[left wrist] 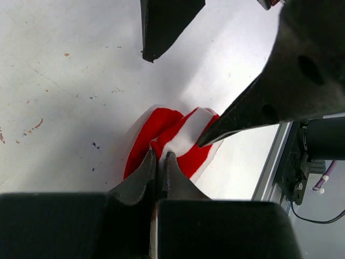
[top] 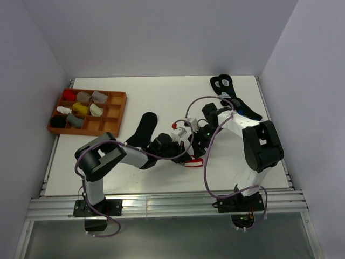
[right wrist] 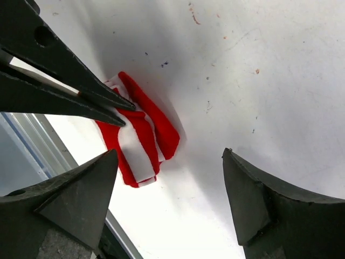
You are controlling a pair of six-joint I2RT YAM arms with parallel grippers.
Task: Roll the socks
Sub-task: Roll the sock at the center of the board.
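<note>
The red-and-white striped sock lies crumpled near the table's front edge, at the centre. My left gripper is shut on a fold of this sock; in the top view the left gripper is just to the sock's left. My right gripper is open and hovers over the sock, one finger on each side and not touching it; it also shows in the top view. The plain black sock lies flat to the left, beside the left arm.
A brown compartment tray with small sock bundles stands at the back left. Two dark socks with white rings lie at the back right. The table's metal front rail is close to the striped sock.
</note>
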